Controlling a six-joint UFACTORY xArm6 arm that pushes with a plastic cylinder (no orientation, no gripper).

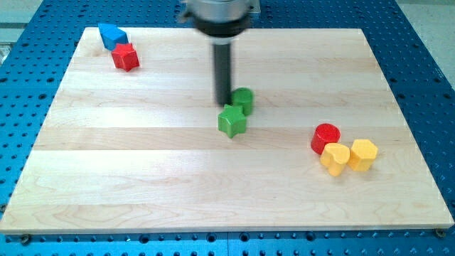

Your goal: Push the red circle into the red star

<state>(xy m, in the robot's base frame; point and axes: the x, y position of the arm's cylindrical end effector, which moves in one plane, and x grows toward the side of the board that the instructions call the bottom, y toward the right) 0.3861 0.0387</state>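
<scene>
The red circle sits at the view's right, touching a yellow heart below it. The red star sits at the view's top left, just below a blue block. My tip is near the board's middle, far from both red blocks. It stands just above a green star and just left of a green round block.
A yellow hexagon lies right of the yellow heart. The wooden board lies on a blue perforated table. The arm's dark rod comes down from the view's top middle.
</scene>
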